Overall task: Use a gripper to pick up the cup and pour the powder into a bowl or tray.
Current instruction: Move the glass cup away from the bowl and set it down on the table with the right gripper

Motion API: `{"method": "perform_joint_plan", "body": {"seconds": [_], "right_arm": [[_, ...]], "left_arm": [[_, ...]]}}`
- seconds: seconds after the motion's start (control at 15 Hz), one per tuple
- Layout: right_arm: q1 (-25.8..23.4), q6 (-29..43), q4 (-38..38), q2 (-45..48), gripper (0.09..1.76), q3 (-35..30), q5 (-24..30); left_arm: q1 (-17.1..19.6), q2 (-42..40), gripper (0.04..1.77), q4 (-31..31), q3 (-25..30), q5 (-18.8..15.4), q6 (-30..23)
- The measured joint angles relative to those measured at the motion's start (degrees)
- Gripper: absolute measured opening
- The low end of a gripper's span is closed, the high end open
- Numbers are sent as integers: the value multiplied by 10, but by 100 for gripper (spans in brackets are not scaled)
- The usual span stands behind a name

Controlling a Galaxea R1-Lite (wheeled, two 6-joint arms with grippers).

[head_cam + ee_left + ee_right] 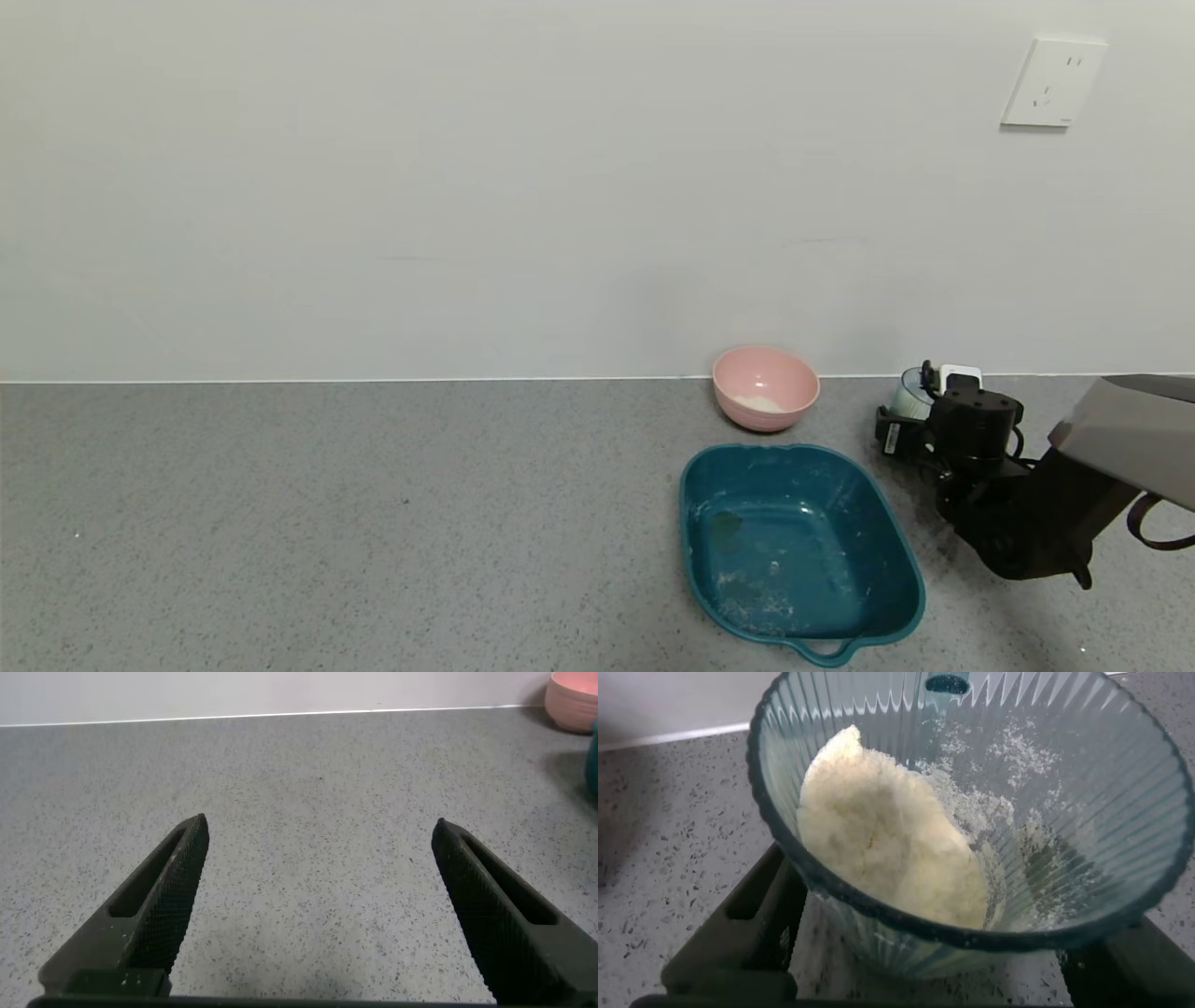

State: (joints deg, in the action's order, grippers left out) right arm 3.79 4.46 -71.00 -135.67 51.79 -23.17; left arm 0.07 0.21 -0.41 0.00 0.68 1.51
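- My right gripper (910, 420) is open around the cup (910, 396), right of the pink bowl (766, 387)
- I see powder (887, 840) heaped inside the cup
- My left gripper (318, 905) hangs open above the counter (308, 784), left of the bowl

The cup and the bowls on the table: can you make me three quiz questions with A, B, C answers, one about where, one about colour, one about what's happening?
1. Where is the cup?
A. in the teal tray
B. right of the pink bowl, at the right gripper
C. on the floor

2. What colour is the small bowl?
A. pink
B. yellow
C. black

3. How is the left gripper?
A. holding a spoon
B. open and holding nothing
C. shut on the cup

Answers: 1 B, the right gripper is around it beside the bowl; 2 A, it is plainly pink; 3 B, only bare counter lies between its fingers.
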Motion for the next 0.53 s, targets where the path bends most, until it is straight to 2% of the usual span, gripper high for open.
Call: {"method": "perform_joint_plan", "body": {"seconds": [0.2,0.53], "right_arm": [[-1,0,4,5,161,-7,3],[-4,1,24,45,166,-52,40]], "left_arm": [[0,0,172,0,0,0,0],[0,0,172,0,0,0,0]]}}
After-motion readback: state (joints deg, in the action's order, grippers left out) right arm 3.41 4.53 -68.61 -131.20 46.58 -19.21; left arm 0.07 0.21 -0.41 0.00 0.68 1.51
